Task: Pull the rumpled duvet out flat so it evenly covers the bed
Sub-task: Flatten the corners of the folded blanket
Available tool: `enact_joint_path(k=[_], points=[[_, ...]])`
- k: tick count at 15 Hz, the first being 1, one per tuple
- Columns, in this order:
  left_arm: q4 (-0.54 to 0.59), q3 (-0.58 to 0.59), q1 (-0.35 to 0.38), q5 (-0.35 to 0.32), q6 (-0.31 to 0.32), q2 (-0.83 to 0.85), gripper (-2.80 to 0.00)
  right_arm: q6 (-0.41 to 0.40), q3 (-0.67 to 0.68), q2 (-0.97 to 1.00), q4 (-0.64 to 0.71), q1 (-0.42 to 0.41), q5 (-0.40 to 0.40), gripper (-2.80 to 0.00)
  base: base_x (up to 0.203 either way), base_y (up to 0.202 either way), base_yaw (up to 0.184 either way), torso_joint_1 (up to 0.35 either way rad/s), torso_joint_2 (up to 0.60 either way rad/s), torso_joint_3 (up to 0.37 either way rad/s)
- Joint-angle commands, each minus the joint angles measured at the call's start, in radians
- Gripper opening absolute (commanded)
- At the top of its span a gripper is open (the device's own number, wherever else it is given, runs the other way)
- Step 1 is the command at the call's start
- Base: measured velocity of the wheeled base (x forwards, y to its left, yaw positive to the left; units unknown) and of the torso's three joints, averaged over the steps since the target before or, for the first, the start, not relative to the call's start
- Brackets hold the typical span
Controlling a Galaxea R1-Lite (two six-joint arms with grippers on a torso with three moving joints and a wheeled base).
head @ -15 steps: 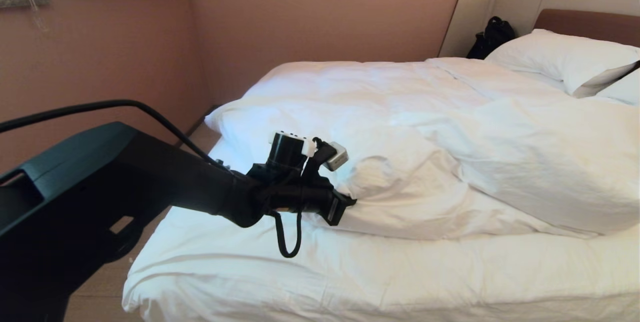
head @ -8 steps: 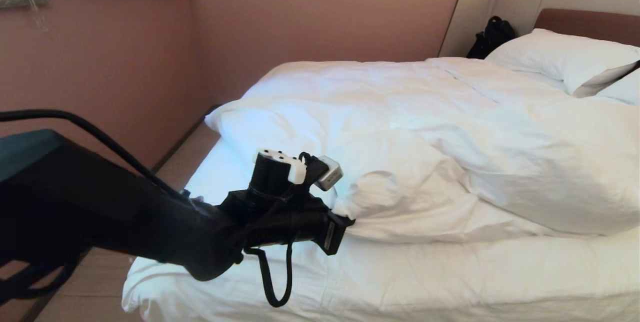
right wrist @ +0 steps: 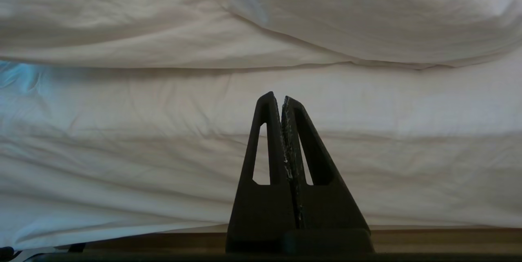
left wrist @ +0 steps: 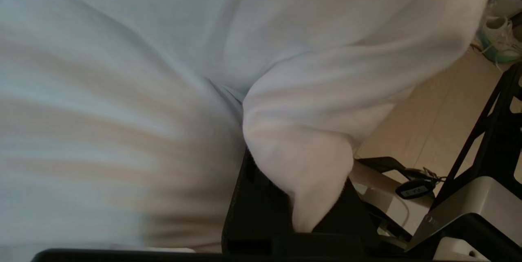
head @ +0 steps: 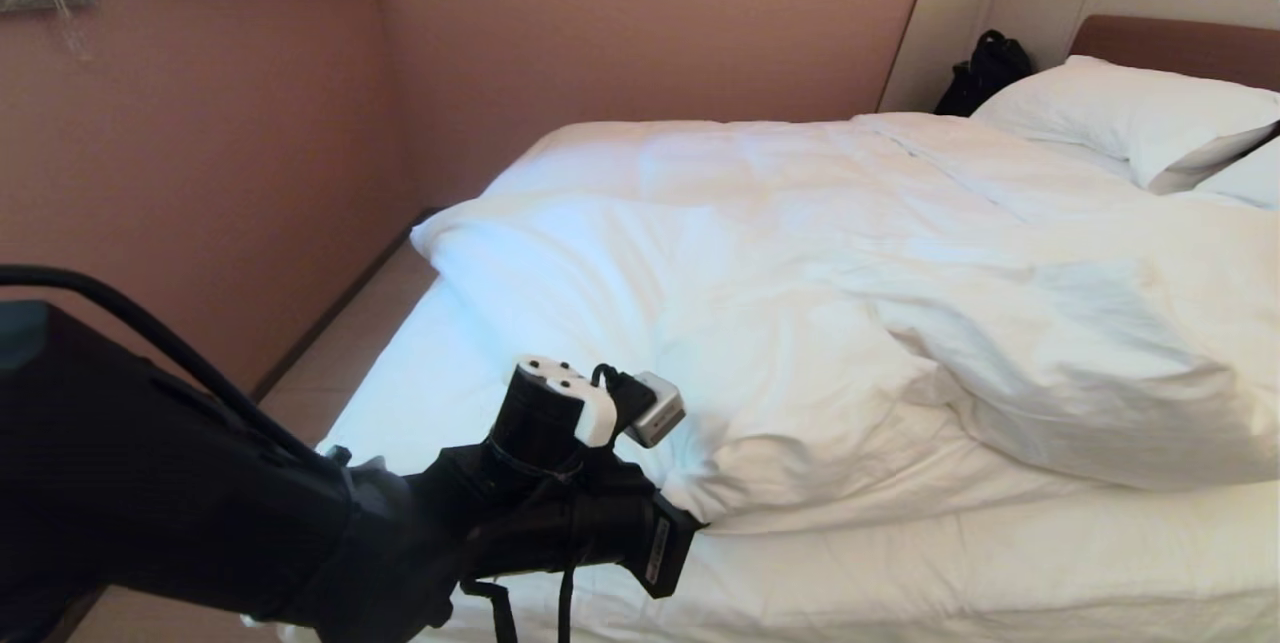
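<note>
The puffy white duvet [head: 800,323] lies rumpled across the bed [head: 1000,573], with a thick fold bunched at the right. Its near corner is drawn out toward the near side of the bed. My left gripper [head: 690,528] is shut on that corner, low over the bare sheet near the bed's front edge. In the left wrist view a pinch of duvet [left wrist: 310,172] runs down between the black fingers [left wrist: 253,213] of the left gripper [left wrist: 304,229]. My right gripper [right wrist: 280,98] is parked and shut on nothing, facing the side of the bed [right wrist: 163,139] below the duvet's hem [right wrist: 326,17].
White pillows [head: 1130,118] rest against the brown headboard [head: 1180,48], with a black bag [head: 985,71] beside them. A pink wall [head: 200,173] and a narrow strip of floor [head: 330,363] run along the bed's left side. My base frame [left wrist: 485,139] stands on the wooden floor.
My left arm has drawn back toward the near side of the bed with the duvet corner in its grip. The bunched fold has stretched out over more of the sheet. The right arm has stayed still.
</note>
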Motion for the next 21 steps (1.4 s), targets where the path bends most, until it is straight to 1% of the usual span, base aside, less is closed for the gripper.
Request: enact_joint_path(k=[1, 3, 4, 5, 6, 10, 11, 15, 17, 19, 21], points=[[0.002, -0.001, -0.003, -0.009, 0.001, 0.028, -2.80, -0.001, 0.000, 0.001, 0.000, 0.000, 0.000, -2.80, 0.000, 0.000, 0.000, 0.000, 0.00, 0.000], [-0.039, 0.001, -0.004, -0.005, 0.006, 0.063, -2.80, -0.001, 0.000, 0.001, 0.000, 0.000, 0.000, -2.80, 0.000, 0.000, 0.000, 0.000, 0.00, 0.000], [-0.084, 0.006, -0.003, -0.002, 0.004, 0.083, 0.00, -0.001, 0.000, 0.001, 0.000, 0.000, 0.000, -2.80, 0.000, 0.000, 0.000, 0.000, 0.00, 0.000], [-0.149, 0.012, -0.003, 0.006, 0.003, 0.119, 0.00, -0.001, 0.000, 0.001, 0.000, 0.000, 0.000, -2.80, 0.000, 0.000, 0.000, 0.000, 0.00, 0.000], [-0.181, 0.014, -0.003, 0.014, 0.002, 0.132, 0.00, -0.001, 0.000, 0.001, 0.000, 0.000, 0.000, -2.80, 0.000, 0.000, 0.000, 0.000, 0.00, 0.000], [-0.172, -0.003, -0.003, 0.014, -0.008, 0.085, 0.00, -0.001, 0.000, 0.001, 0.000, 0.000, 0.000, -2.80, 0.000, 0.000, 0.000, 0.000, 0.00, 0.000], [-0.166, -0.004, -0.003, 0.014, -0.019, 0.051, 0.00, -0.001, 0.000, 0.001, 0.000, 0.000, 0.000, -2.80, 0.000, 0.000, 0.000, 0.000, 0.00, 0.000], [-0.112, 0.012, -0.003, 0.014, -0.106, -0.127, 0.00, -0.001, 0.000, 0.001, 0.000, 0.000, 0.000, -2.80, 0.000, 0.000, 0.000, 0.000, 0.00, 0.000], [-0.083, 0.019, -0.001, 0.017, -0.123, -0.224, 0.00, -0.001, 0.000, 0.001, 0.000, 0.000, 0.000, -2.80, 0.000, 0.000, 0.000, 0.000, 0.00, 0.000], [-0.009, 0.019, 0.014, 0.019, -0.130, -0.340, 0.00, -0.001, 0.000, 0.001, 0.000, 0.000, 0.000, -2.80, 0.000, 0.000, 0.000, 0.000, 0.00, 0.000], [0.080, -0.027, 0.063, 0.020, -0.132, -0.394, 0.00, -0.001, 0.000, 0.001, 0.000, 0.000, 0.000, -2.80, 0.000, 0.000, 0.000, 0.000, 0.00, 0.000]])
